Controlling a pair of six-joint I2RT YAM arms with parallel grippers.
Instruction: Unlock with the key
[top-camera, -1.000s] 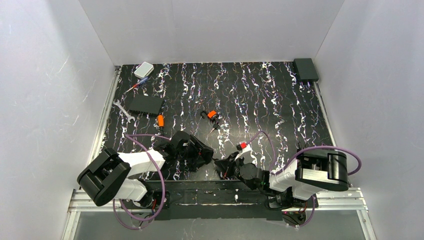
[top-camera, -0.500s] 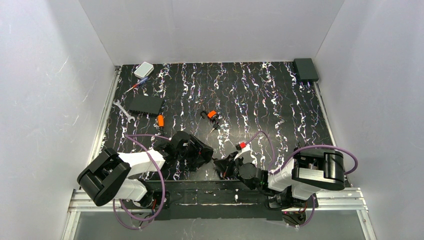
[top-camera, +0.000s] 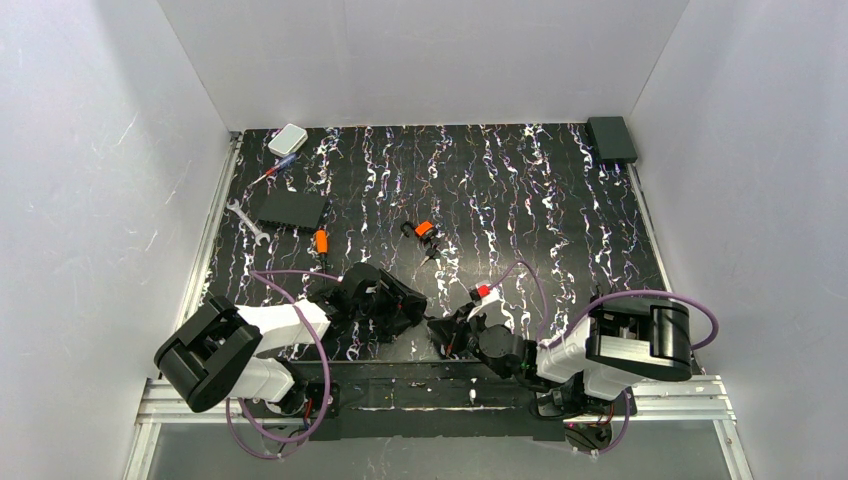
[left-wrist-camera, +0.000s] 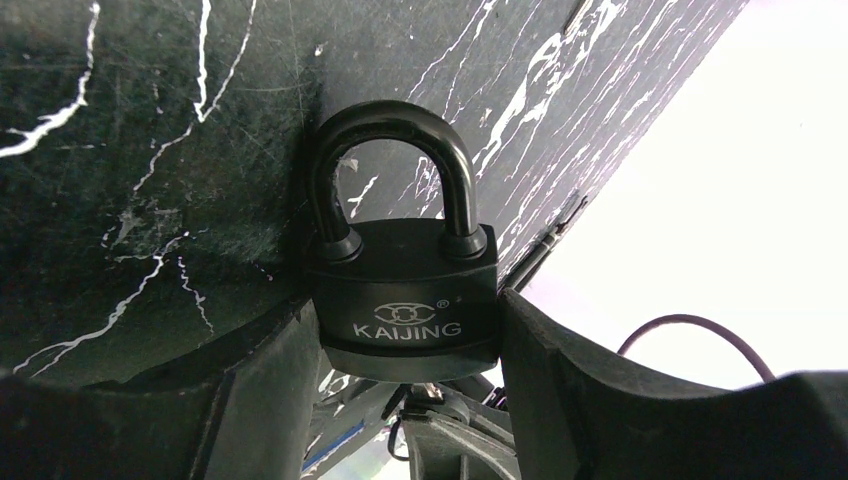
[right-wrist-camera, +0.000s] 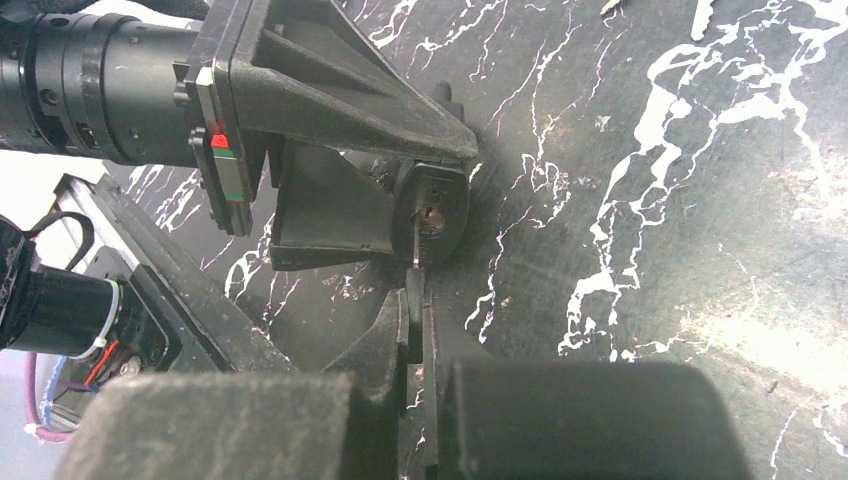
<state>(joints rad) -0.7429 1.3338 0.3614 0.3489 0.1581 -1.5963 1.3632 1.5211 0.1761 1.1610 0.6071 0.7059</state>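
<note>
The left fingers (left-wrist-camera: 275, 385) are clamped on the black padlock (left-wrist-camera: 408, 290), one pad against each narrow side of its body, and hold it low over the near part of the bench (top-camera: 540, 200). In the left wrist view the lock faces the camera with KAIJING in pale letters on its front. Its shackle (left-wrist-camera: 392, 170) arches away from the fingers, and both legs are seated in the body.

The right fingers (right-wrist-camera: 385, 350) are pinched on the key (right-wrist-camera: 413, 315). They grip its black head so that the thin metal blade points at the padlock's underside. In the right wrist view the keyway (right-wrist-camera: 432, 214) shows as a small bright slot in the bottom face of the lock. The blade tip sits right at that face, seemingly just to one side of the slot. The view is too dark and edge-on to tell whether the tip touches the lock or has gone in at all.

From overhead the two arms meet tip to tip at the near middle of the bench, and the lock and key are lost among the black parts there.

Farther back on the left lies a stubby orange-and-black cylinder (top-camera: 321, 241), near a dark flat box (top-camera: 291, 209) with a wrench (top-camera: 245, 221) just to its left. A screwdriver (top-camera: 272, 172) and a small white box (top-camera: 288, 139) sit towards the far left corner. Another small orange-and-black item (top-camera: 424, 229) lies near the middle of the bench, and a dark box (top-camera: 611, 139) fills the far right corner
</note>
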